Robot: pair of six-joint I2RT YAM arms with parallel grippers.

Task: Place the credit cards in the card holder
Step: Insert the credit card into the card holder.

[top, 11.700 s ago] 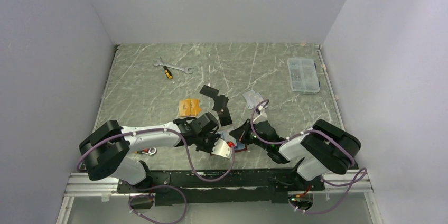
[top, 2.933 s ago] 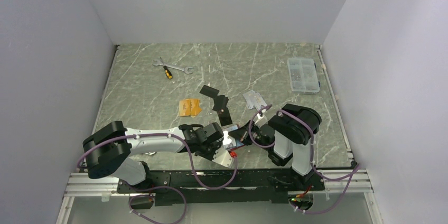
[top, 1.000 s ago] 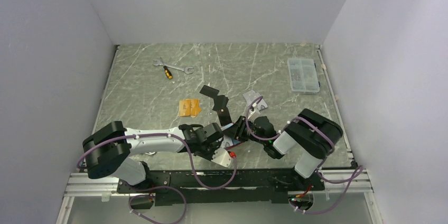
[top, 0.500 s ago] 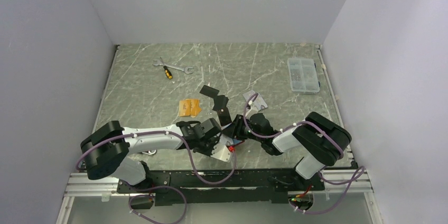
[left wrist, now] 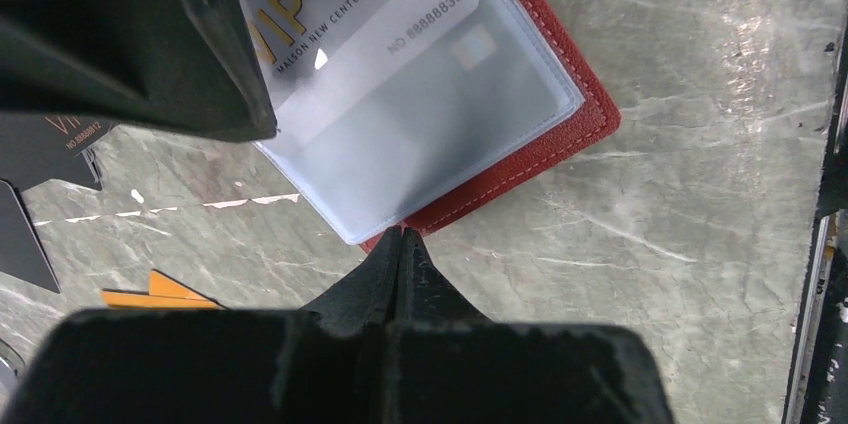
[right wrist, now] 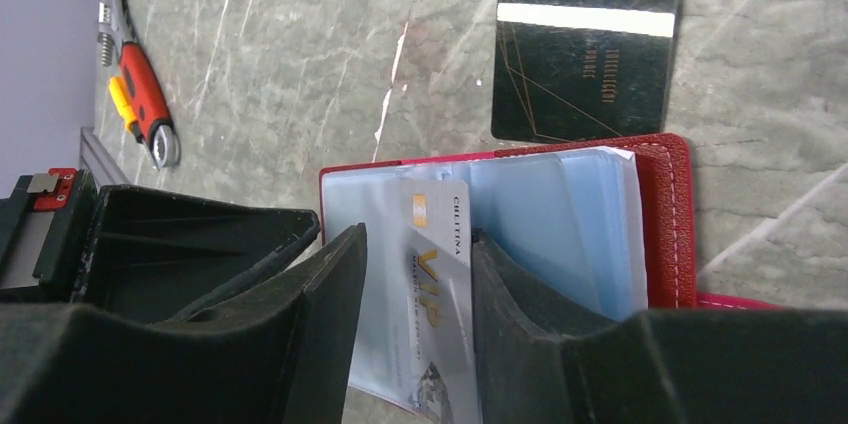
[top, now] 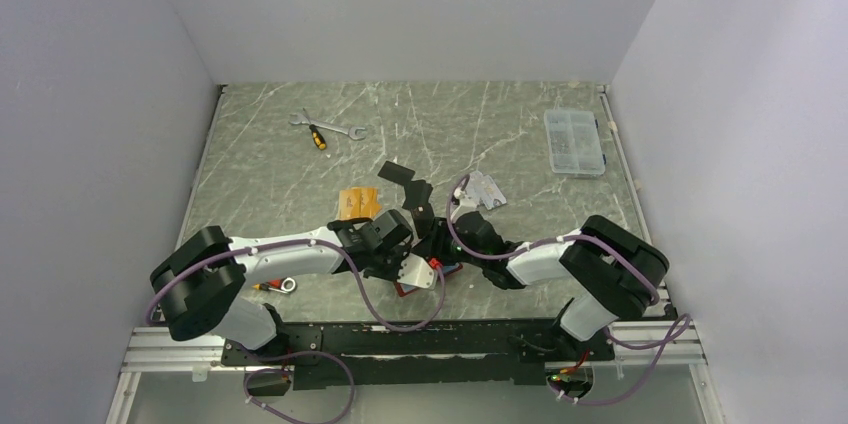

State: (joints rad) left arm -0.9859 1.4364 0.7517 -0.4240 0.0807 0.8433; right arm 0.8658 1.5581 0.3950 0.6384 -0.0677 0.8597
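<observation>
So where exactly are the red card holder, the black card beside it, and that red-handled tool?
card holder (right wrist: 668, 224), right wrist view, on its red leather edge.
black card (right wrist: 590, 74), right wrist view, on its middle.
red-handled tool (right wrist: 140, 82), right wrist view, on the red handle.

**Top external view:** set high above and behind the arm bases, facing down and forward over the whole worktop (top: 300, 144).

**Left wrist view:** close over the left gripper (left wrist: 335, 184), looking down on the card holder (left wrist: 545, 144).

**Right wrist view:** equally close, looking past the right gripper (right wrist: 415, 244).

Both wrist views share the card holder. Overhead it appears only as a red sliver, largely hidden by the arms.
</observation>
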